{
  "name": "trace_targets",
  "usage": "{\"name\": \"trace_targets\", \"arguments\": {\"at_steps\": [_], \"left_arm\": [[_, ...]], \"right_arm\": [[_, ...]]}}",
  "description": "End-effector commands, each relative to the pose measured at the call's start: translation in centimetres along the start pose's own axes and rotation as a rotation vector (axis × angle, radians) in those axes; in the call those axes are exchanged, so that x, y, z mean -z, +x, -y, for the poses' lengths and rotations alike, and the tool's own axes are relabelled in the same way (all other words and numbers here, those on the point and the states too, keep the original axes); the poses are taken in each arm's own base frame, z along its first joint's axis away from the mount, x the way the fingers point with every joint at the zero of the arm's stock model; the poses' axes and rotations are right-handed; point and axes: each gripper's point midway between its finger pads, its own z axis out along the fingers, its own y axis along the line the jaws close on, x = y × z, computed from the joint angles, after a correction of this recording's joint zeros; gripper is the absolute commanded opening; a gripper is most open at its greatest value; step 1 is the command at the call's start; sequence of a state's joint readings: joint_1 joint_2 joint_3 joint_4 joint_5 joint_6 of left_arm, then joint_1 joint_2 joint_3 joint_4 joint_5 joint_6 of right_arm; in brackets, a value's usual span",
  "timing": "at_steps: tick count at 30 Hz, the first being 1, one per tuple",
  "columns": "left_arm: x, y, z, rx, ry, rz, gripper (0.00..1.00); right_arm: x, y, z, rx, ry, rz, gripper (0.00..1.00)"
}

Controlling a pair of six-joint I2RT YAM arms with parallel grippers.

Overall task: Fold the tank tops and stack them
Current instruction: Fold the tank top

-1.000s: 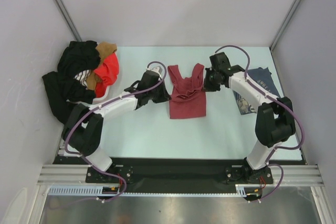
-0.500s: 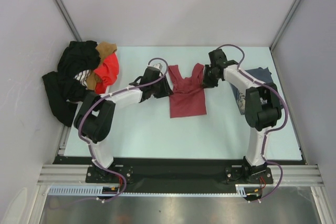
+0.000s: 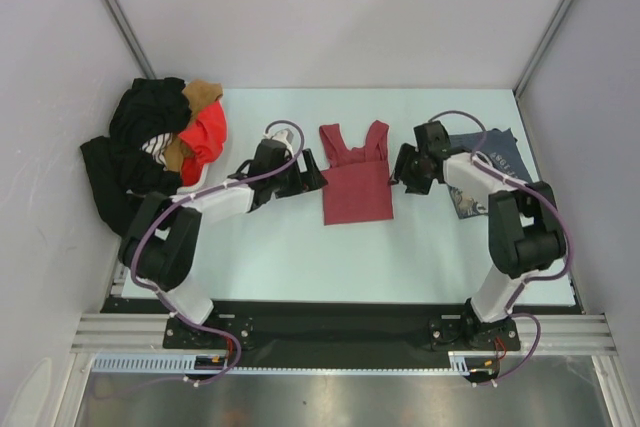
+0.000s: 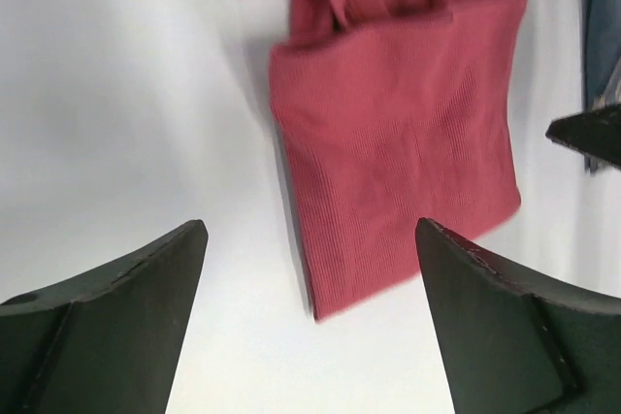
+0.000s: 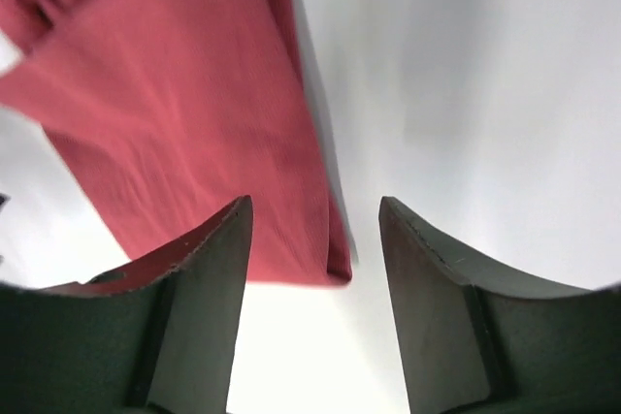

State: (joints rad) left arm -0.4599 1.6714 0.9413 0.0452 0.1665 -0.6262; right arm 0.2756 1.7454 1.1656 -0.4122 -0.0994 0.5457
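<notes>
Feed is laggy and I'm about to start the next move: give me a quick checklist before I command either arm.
1. Left gripper open, holding nothing: ok.
2. Right gripper open, holding nothing: ok.
3. Maroon tank top flat on the table, in neither gripper: ok.
4. Maroon tank top's fold finished: cannot tell.
5. Blue-grey tank top free to grasp: not ok, the right arm hangs over it, hiding part.
6. Pile of black clothes apart from the maroon tank top: ok.

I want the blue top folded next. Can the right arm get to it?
Probably yes. The blue-grey tank top lies partly under the right arm, nothing on it, and the right gripper is open and empty.
</notes>
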Motion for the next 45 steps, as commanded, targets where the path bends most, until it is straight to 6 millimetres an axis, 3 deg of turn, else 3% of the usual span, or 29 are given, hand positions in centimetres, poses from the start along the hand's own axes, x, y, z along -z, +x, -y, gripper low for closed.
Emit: {"name": "trace_targets", "arguments": {"at_steps": [1, 4, 7, 13, 17, 19, 23, 24, 26, 27, 29, 35, 37, 45], "left_arm": [[1.7, 2.0, 3.2, -0.069, 0.118, -0.001, 0.94], [2.0, 4.8, 3.6, -0.081, 0.122, -0.033, 0.96], [1.4, 6.8, 3.6, -0.071, 0.126, -0.076, 0.96], [0.3, 8.4, 2.2, -0.020, 0.073, -0.121, 0.87], [0.0, 9.5, 1.7, -0.008, 0.060, -0.144, 0.76], [-0.2, 9.8, 1.7, -0.004, 0.061, -0.154, 0.68], [-0.5, 10.6, 1.5, 0.005, 0.066, -0.166, 0.51], [-0.6, 11.1, 1.2, 0.008, 0.059, -0.177, 0.40], [-0.6, 11.4, 1.1, 0.014, 0.064, -0.182, 0.28], [-0.7, 11.7, 1.0, 0.014, 0.062, -0.189, 0.13], [-0.5, 12.2, 0.7, 0.012, 0.056, -0.201, 0.00], [1.5, 14.3, -0.4, 0.007, 0.044, -0.231, 0.00], [2.4, 16.0, -1.1, 0.008, 0.037, -0.263, 0.00], [5.9, 21.0, 0.0, -0.022, 0.066, -0.317, 0.00]], "right_arm": [[1.7, 1.1, -1.7, 0.031, -0.140, 0.015, 0.60], [1.9, 3.3, -1.8, 0.051, -0.194, -0.026, 0.68], [1.6, 4.4, -1.6, 0.063, -0.187, -0.051, 0.68], [0.5, 6.4, -0.7, 0.056, -0.169, -0.094, 0.63], [-0.1, 7.5, -0.6, 0.058, -0.164, -0.124, 0.52], [-0.2, 8.2, -0.4, 0.062, -0.157, -0.141, 0.50], [-0.1, 9.1, -0.1, 0.062, -0.155, -0.153, 0.33], [-0.1, 9.2, 0.0, 0.060, -0.156, -0.156, 0.29], [0.0, 9.7, 0.1, 0.061, -0.158, -0.167, 0.15], [0.1, 9.8, 0.0, 0.064, -0.161, -0.169, 0.11], [0.4, 10.5, 0.2, 0.072, -0.151, -0.188, 0.00], [2.1, 14.0, 1.8, 0.079, -0.103, -0.242, 0.00], [2.6, 15.0, 2.6, 0.071, -0.077, -0.243, 0.00], [5.9, 19.6, 3.9, 0.061, -0.050, -0.264, 0.00]]}}
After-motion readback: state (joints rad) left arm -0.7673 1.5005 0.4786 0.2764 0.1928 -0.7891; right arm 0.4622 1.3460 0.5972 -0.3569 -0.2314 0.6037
